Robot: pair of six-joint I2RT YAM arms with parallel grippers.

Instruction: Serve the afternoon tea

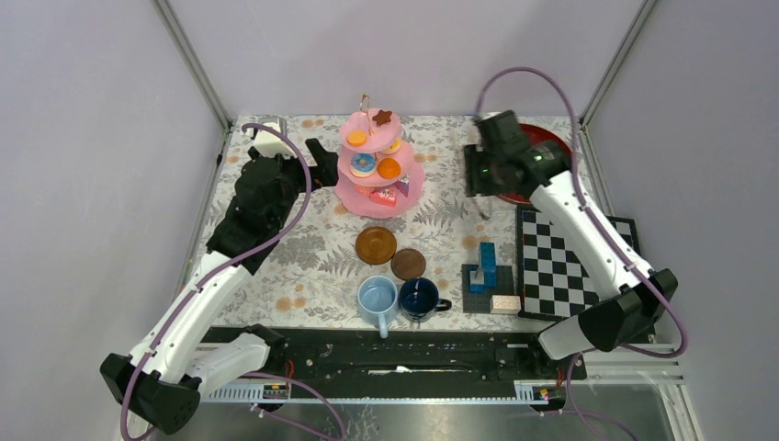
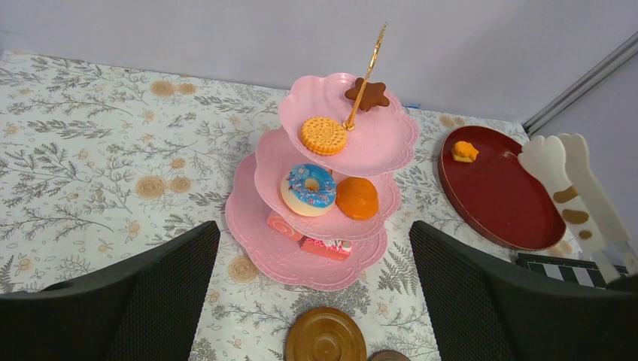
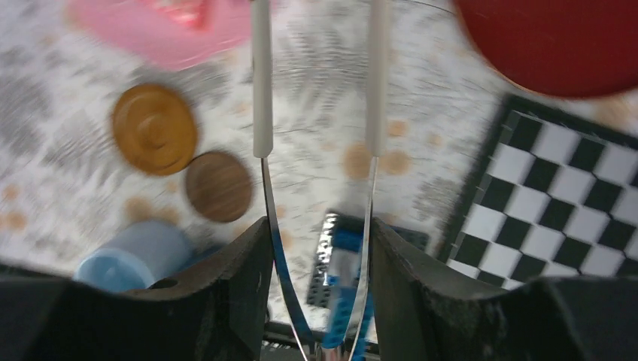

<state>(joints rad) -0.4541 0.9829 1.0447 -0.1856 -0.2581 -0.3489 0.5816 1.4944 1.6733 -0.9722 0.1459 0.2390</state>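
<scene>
Though blurred, the right hand (image 3: 317, 241) clasps tongs (image 3: 261, 113); the left hand (image 2: 314, 233) gapes empty.

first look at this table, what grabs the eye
The pink three-tier scalloped stand loaded with small colourful toy pastries stands at the far middle of the floral table. To its right, the right gripper is clamped on white-handled metal tongs near a dark-red round tray. The open left gripper faces the stand from the left.

Stand (image 2: 301, 267) ahead, between left gripper's fingers (image 2: 143, 301); tray (image 2: 504, 203) farther right. Tongs (image 3: 260, 90) between right gripper's fingers (image 3: 233, 286); saucers (image 3: 154, 128) left, board (image 3: 557, 210) right.
</scene>
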